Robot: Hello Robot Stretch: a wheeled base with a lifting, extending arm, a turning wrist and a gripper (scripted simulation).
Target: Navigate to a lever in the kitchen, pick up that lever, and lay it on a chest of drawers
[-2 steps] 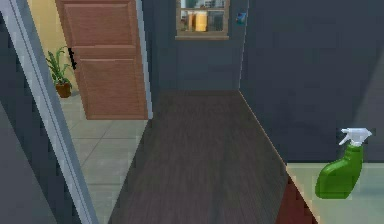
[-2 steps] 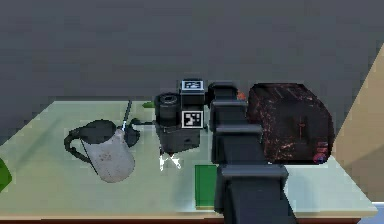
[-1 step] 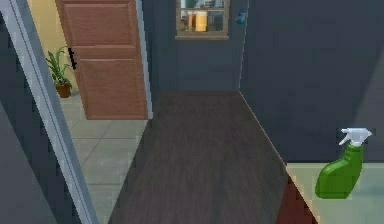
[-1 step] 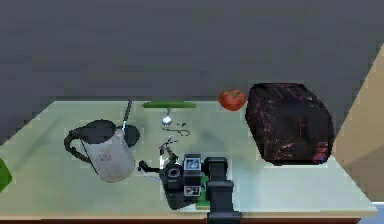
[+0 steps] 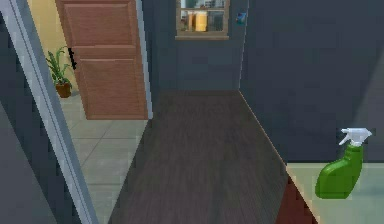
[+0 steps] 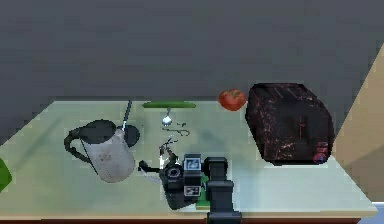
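On the arm side view I have a pale surface (image 6: 300, 185) against a dark wall. The lever (image 6: 127, 113) reads as a thin grey rod just behind the kettle (image 6: 100, 150). Its long axis runs almost straight up the picture, the far end tipped a little toward the view's right and the near end by the kettle's top. I cannot tell whether it lies flat or leans.

The gripper (image 6: 160, 163) sits just right of the kettle, and its fingers (image 6: 165, 152) point toward the view's left. With things on the surface behind them, I cannot tell whether they hold anything.

A tomato (image 6: 232, 98) and a dark box (image 6: 290, 122) stand farther right.

The forward view shows a spray bottle (image 5: 345, 165) at its right edge, with a door (image 5: 100, 55) across the floor.
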